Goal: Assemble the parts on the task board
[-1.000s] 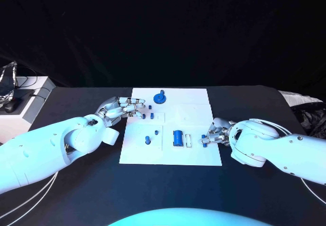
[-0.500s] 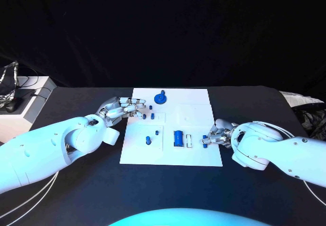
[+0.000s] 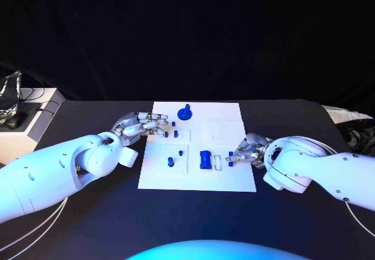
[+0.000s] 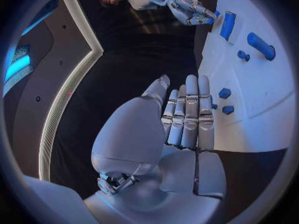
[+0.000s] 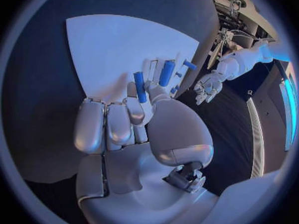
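Fingers of the right hand (image 3: 249, 151) are pinching a small blue peg (image 5: 141, 87) over the right edge of the task board (image 3: 222, 130), beside the blue cylinder (image 3: 205, 158). Left hand (image 3: 142, 125) is hovering at the board's left edge on the counter (image 3: 94, 116), fingers loosely spread, holding nothing.

Upright blue parts (image 3: 169, 161) crowd the task board (image 3: 222, 181) between both hands
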